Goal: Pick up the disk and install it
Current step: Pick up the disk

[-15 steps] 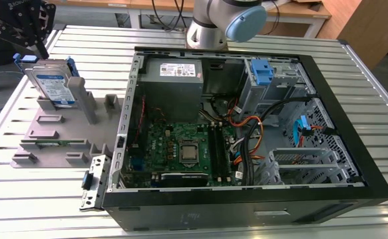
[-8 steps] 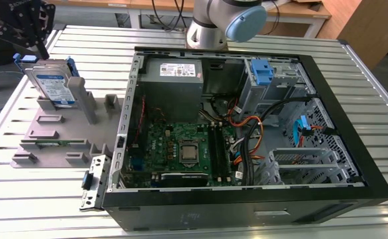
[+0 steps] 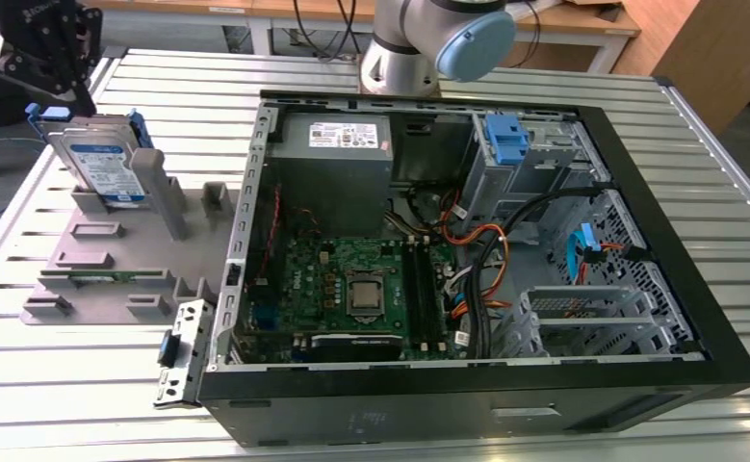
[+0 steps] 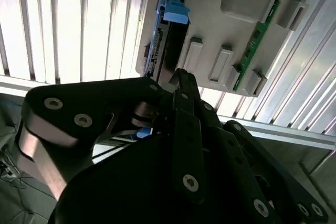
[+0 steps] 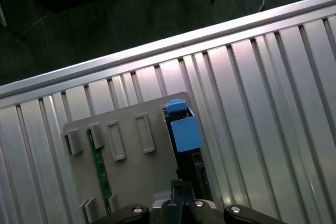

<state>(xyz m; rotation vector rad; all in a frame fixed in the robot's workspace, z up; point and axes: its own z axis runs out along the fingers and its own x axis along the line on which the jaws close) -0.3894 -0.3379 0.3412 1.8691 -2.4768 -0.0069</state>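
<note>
Black and jointed, the hand [image 3: 64, 89] hangs at the far left of the exterior view, just above the top edge of the disk [image 3: 102, 166]. The hand is shut on nothing, not clenched on the disk.

The disk stands upright on edge in a slot at the back of a grey plastic holder [image 3: 105, 241]. Its white-and-blue label faces the exterior camera, and its blue bracket shows along the top and sides. In the second wrist view the hand [image 4: 181, 77] sits directly over the end of the disk [image 4: 160, 45], very near it or touching; which cannot be told. In the first wrist view the hand [image 5: 178, 187] lines up with the disk [image 5: 184, 129], whose blue bracket end points up at the camera.

The holder lies flat on the slatted metal tabletop [image 3: 194, 87]. A green circuit strip [image 3: 98, 277] lies in one of the holder's front slots, well apart from the disk.

To the right of the holder, an open computer case [image 3: 721, 337] lies on its side. Inside it:
- A grey power supply box [image 3: 336, 154] sits at the back left.
- A green circuit board [image 3: 349, 289] lies in front of the box.
- A bundle of cables [image 3: 478, 260] runs to the right of the board.
- A blue latch [image 3: 509, 140] stands on the metal bay at the back right.

The arm's base [image 3: 426, 38] rises behind the case.
</note>
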